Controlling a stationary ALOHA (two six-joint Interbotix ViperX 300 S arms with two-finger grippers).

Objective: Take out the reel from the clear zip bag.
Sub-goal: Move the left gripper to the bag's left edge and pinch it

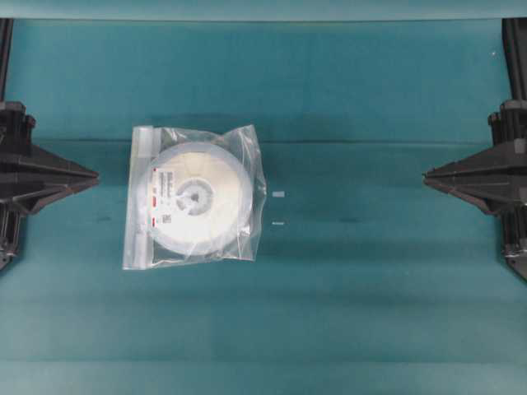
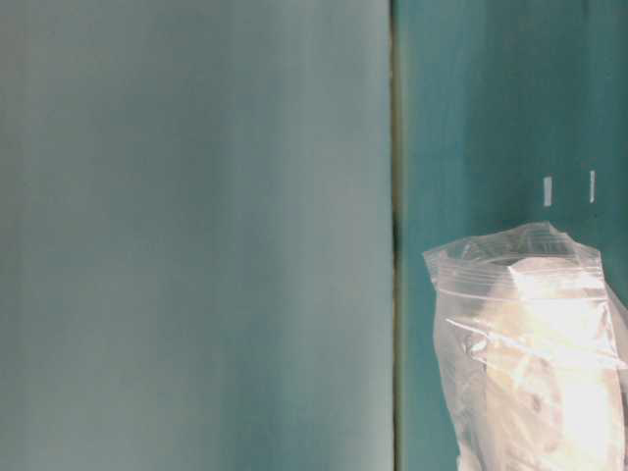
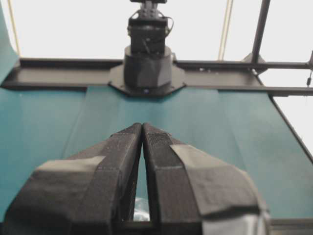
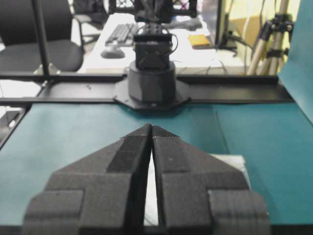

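A teal table cover [image 1: 354,313] fills the overhead view, creased in broad bands across its width. The two arms are parked at opposite edges of it, well apart from everything on the cloth. The left gripper [image 1: 92,175] is seen at the left edge, its black fingers brought to a point with the tips together and nothing between them; in the left wrist view the left gripper [image 3: 142,127] is shown with its taped fingers [image 3: 117,161] meeting at the tip. The right gripper [image 1: 428,174] is mirrored at the right edge, likewise closed to a point and empty, and the same is shown in the right wrist view [image 4: 150,128].

The clear zip bag [image 1: 239,148] is laid flat on the cloth left of centre, nearer the left gripper, with its whitish zip strip [image 1: 142,197] along the edge facing that arm. The reel [image 1: 194,196] is enclosed wholly inside the bag, lying flat, its grey hub upward and its label toward the zip side. In the table-level view the crinkled bag [image 2: 530,343] is seen close up.

Two small white marks [image 1: 277,195] are found on the cloth just right of the bag.
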